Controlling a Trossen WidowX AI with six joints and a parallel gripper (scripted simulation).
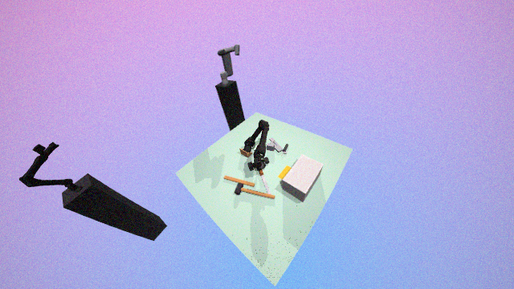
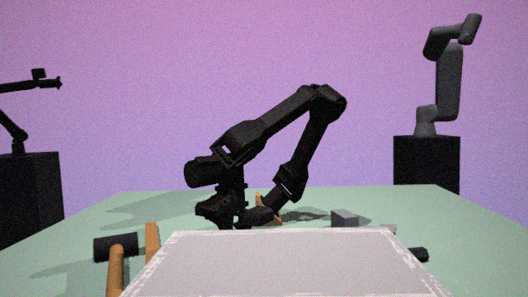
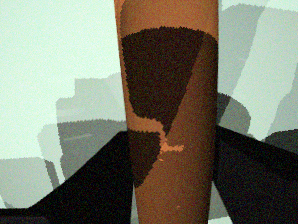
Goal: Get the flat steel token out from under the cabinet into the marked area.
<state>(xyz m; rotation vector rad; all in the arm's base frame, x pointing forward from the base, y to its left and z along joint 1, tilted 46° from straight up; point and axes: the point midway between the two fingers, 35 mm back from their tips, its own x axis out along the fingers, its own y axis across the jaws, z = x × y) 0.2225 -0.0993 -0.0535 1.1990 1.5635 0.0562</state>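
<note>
My gripper [image 1: 261, 169] [image 3: 165, 136] is shut on the orange-brown handle [image 3: 175, 195] of a tool. The tool's long thin pale blade [image 1: 265, 182] points away from the arm, its far end near the hammer's handle; I cannot tell whether they touch. The white-topped cabinet [image 1: 303, 174] [image 2: 280, 264] stands to the right of the blade, apart from it. A yellow marked area [image 1: 284, 172] lies along the cabinet's side facing the arm. The steel token is not visible in any view, and the vent slots cannot be made out. In the exterior view the fingertips show above the cabinet's top.
A hammer with a black head [image 1: 238, 189] [image 2: 115, 247] and a wooden stick [image 1: 238, 181] [image 2: 151, 241] lie left of the blade. A grey jointed-looking object [image 1: 277, 145] lies beyond the arm. A brown piece [image 1: 245, 152] is by the arm's base. Two other arms stand on black pedestals off the table.
</note>
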